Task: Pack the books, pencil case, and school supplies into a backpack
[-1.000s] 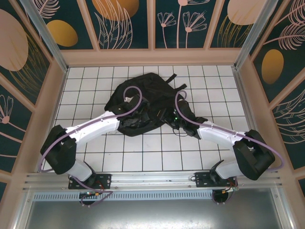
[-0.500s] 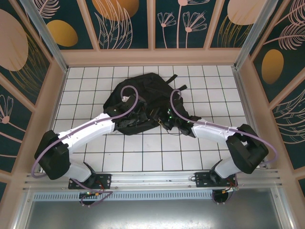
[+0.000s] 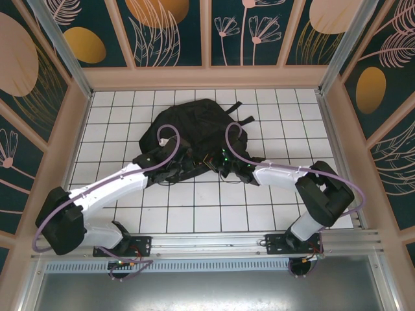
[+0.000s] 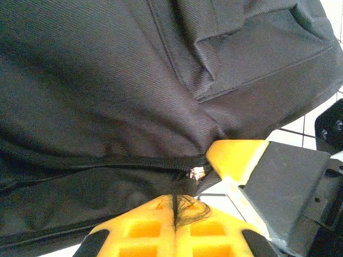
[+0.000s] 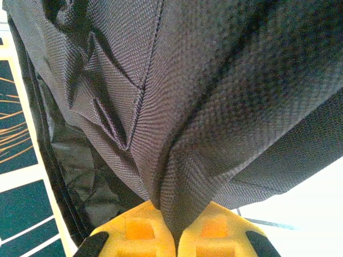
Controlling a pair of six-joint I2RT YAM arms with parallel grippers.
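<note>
With the backpack (image 3: 194,123) centred on the table (image 3: 214,207), left jaws shut on what looks like the zip-pull cord (image 4: 174,201) and right jaws shut on a fold of its fabric, hold that fold taut and draw the pull steadily along the zip (image 4: 134,160).

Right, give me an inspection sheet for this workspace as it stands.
Surface: white tiled table, flat.
Job's things: black backpack lying on the tiles mid-table, with a zip slider at its seam.
Clutter: nothing seen.
Grippers: left gripper shut, pinching a thin dark strand of the backpack beside the zip slider; right gripper shut on a fold of backpack fabric.
Cables: purple cables loop over both wrists, above the backpack.
Surroundings: painted floral wall panels; metal rail at the near edge.
</note>
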